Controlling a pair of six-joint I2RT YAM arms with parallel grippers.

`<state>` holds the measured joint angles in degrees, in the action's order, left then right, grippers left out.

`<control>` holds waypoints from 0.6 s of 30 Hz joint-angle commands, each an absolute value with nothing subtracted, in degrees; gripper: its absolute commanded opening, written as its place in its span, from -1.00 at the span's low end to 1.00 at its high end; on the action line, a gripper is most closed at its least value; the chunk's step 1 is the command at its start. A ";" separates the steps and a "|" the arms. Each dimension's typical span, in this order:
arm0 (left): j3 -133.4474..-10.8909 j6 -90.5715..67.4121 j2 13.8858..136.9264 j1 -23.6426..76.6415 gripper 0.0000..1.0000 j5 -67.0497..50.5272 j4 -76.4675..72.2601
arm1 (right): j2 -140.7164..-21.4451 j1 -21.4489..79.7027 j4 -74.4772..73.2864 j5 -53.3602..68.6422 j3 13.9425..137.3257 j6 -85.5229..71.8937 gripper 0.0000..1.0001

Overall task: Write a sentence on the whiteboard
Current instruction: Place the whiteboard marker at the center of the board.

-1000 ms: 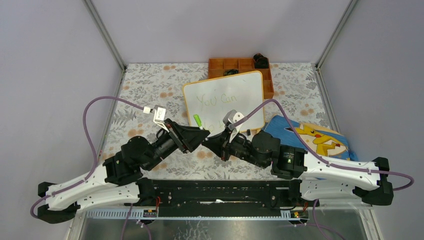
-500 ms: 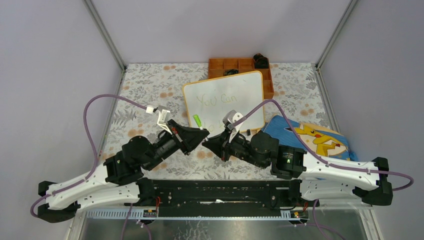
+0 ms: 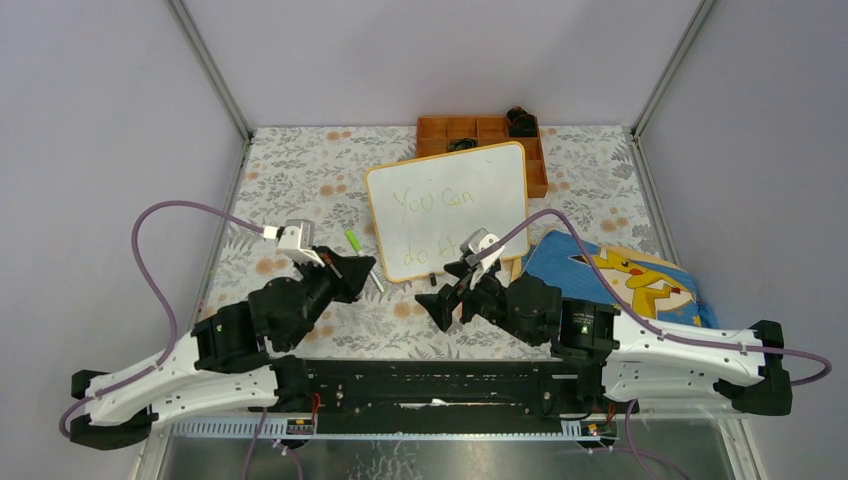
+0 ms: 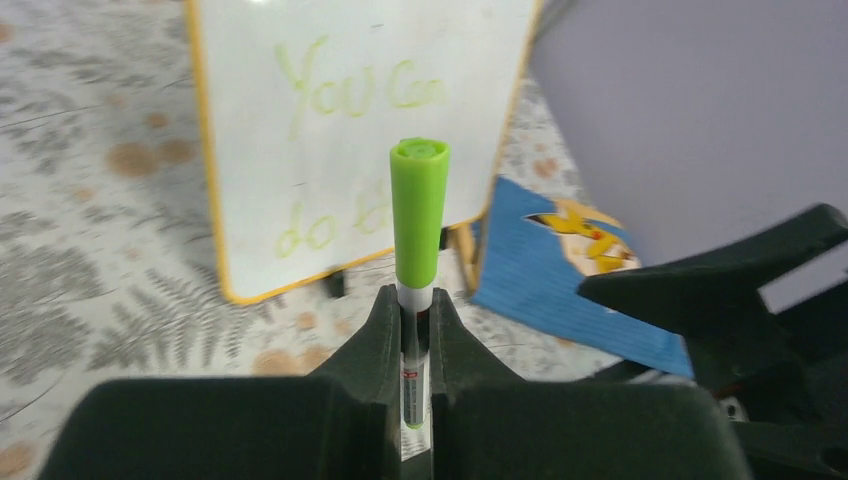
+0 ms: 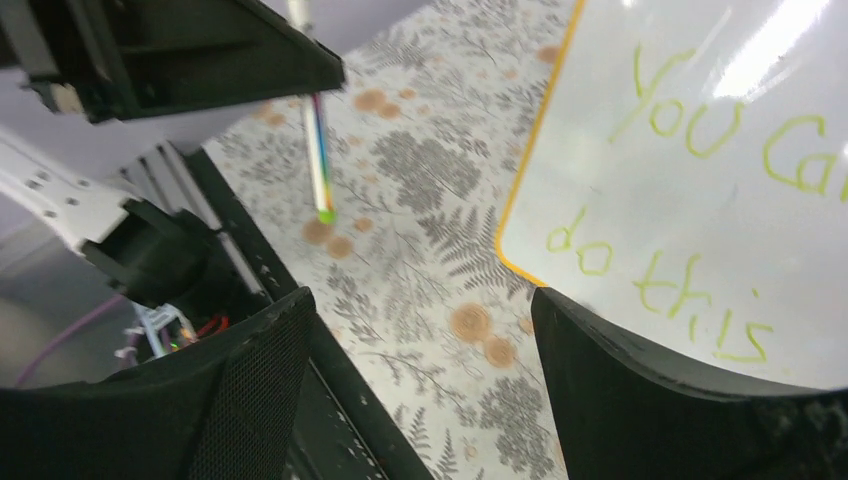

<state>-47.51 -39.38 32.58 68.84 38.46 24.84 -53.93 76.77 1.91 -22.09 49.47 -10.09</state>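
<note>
Over on the left side, the left gripper is shut tight on a marker w/ a big green cap. It pinches the marker high on its thin body, just below the cap, so most of the pen sticks out past the fingers. The cap looks on, so I think the writing is done & the pen needs putting away.

Next, mid-table, the whiteboard sits on the flowery table, far edge by the orange tray. On it is the sentence in pale green: "You can" on top, "do this" below.

To the right, the right gripper hangs well above the board's near edge, fingers spread wide, nothing in them. A blue cartoon cloth lies further right.

What could go bad: the pen is held by only a small bit, so a quick swing could make it slip out & roll away. Also the right gripper is well above "do this". If it dips, it could rub the ink off or push the board.
</note>
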 commanded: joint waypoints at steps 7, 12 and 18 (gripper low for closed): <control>-43.18 -46.87 37.18 65.79 -1.00 49.28 38.28 | -54.31 75.56 4.75 -30.29 43.62 -8.84 0.71; -44.40 -41.87 47.52 51.28 -1.00 34.91 35.12 | -54.69 74.89 5.78 -30.41 42.74 -8.87 0.71; -38.67 -40.43 46.28 31.66 -1.00 19.72 32.57 | -52.98 74.47 6.19 -32.27 39.61 -9.93 0.71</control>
